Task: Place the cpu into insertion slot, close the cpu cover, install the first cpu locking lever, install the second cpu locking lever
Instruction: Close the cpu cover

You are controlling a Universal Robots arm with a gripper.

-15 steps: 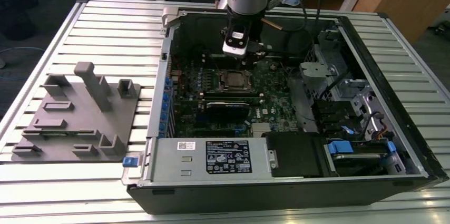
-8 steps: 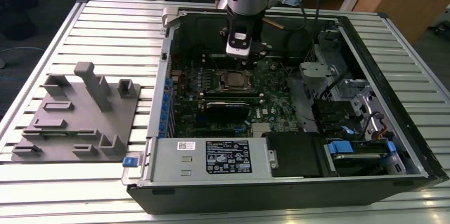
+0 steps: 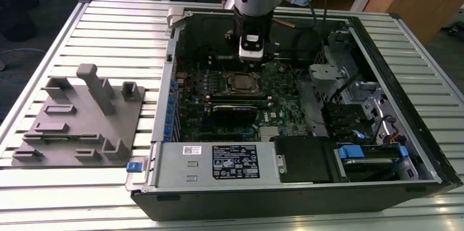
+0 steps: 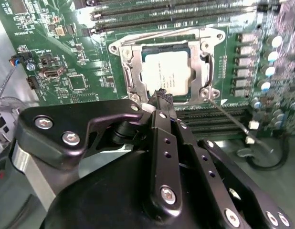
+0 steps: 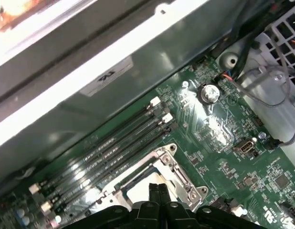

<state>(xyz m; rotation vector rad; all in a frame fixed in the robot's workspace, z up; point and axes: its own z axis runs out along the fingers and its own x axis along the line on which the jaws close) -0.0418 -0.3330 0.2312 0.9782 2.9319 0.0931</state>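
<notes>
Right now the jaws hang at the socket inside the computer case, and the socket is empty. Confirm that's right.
Wrong on one point: the socket is not empty. The second wrist view shows the chip seated in it, under the metal cover. The jaws do hang at the socket inside the computer case.

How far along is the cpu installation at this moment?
The cpu sits in the insertion slot, and the cpu cover lies closed over it. The gripper, shut and empty, hovers near the cover's edge. One locking lever sticks out loose, so the levers seem left to do.
</notes>
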